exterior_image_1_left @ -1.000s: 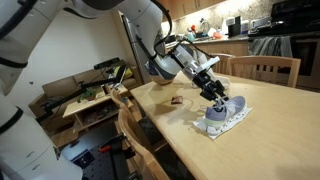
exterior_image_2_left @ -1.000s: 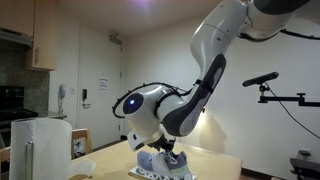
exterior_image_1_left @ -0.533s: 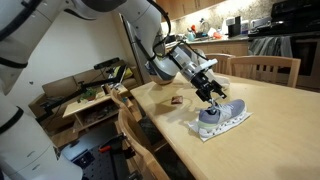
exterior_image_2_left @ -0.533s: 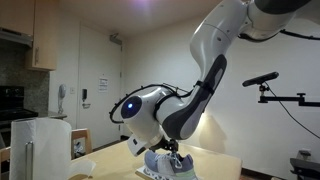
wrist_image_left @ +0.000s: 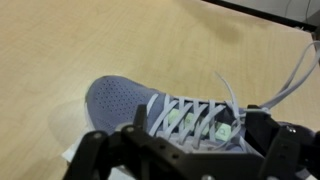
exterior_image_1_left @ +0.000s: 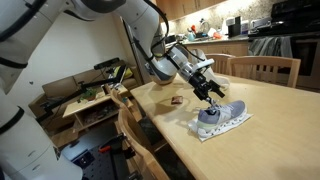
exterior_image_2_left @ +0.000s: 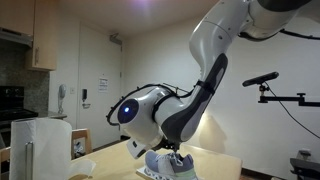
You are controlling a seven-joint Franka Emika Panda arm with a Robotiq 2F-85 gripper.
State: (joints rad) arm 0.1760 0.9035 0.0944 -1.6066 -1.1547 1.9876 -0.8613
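This is a home kitchen with a dining corner. The end effector (exterior_image_1_left: 212, 93) hangs over a wooden dining table (exterior_image_1_left: 275, 125) with wooden chairs drawn up to it, one chair (exterior_image_1_left: 265, 67) just behind the end effector and a second chair (exterior_image_1_left: 133, 125) on the near side. Farther behind it, wood cabinets (exterior_image_1_left: 185, 8) run above a lit counter (exterior_image_1_left: 215, 38) crowded with small kitchen goods, next to a dark oven (exterior_image_1_left: 298, 14). Well off to the side of the end effector in an exterior view are a wall cabinet (exterior_image_2_left: 42, 35), a black stove (exterior_image_2_left: 12, 100), a paper towel roll (exterior_image_2_left: 45, 145) and a white interior door (exterior_image_2_left: 100, 85).
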